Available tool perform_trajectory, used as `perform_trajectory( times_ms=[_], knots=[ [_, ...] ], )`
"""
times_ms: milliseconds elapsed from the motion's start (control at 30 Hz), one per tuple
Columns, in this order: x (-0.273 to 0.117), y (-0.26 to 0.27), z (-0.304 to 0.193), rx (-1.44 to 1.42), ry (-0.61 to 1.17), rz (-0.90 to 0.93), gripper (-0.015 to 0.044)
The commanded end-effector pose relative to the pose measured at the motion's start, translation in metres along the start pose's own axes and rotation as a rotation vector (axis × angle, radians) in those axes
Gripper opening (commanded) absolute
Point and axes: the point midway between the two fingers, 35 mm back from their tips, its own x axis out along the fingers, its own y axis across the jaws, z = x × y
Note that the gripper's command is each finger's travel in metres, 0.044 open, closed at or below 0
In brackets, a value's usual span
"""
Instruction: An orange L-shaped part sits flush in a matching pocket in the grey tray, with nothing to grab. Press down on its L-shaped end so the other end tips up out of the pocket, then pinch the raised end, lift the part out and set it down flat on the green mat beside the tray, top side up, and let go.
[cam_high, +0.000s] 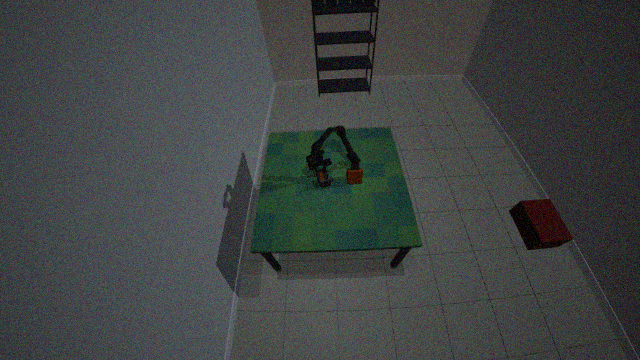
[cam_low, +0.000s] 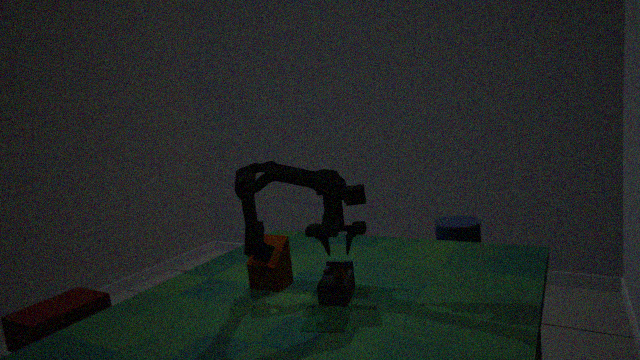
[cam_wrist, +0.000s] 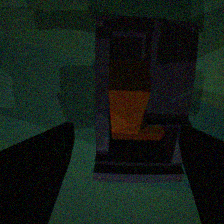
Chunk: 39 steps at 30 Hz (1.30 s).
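The grey tray (cam_high: 327, 184) (cam_low: 336, 296) (cam_wrist: 170, 95) stands on the table. The orange part (cam_high: 322, 176) (cam_low: 344, 273) (cam_wrist: 127, 110) is in its pocket. In the wrist view its L-shaped end is low, near the tray's lower wall; the other end looks tipped up, with a dark face and bare pocket beyond it. My gripper (cam_low: 338, 254) (cam_wrist: 127, 132) is open and empty above the tray, fingertips on either side of it in the wrist view and not touching the part. A faint darker square, part of the green surface's pattern, lies beside the tray; the dim light makes its edges unclear.
The arm's base is by an orange block (cam_high: 355, 176) (cam_low: 272, 275) on the patterned green table (cam_high: 325, 220). A red box (cam_high: 545, 225) (cam_low: 55, 310) and a blue round object (cam_low: 457, 229) stand beyond the table. A shelf (cam_high: 345, 37) is at the back.
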Motion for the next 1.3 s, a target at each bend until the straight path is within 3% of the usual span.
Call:
perform_trajectory(
  times_ms=[0, 1267],
  knots=[
    [0.02, -0.002, 0.003, 0.009, -0.007, -0.009, 0.028],
    [0.071, -0.003, 0.004, 0.009, -0.01, -0.009, 0.028]
  ],
)
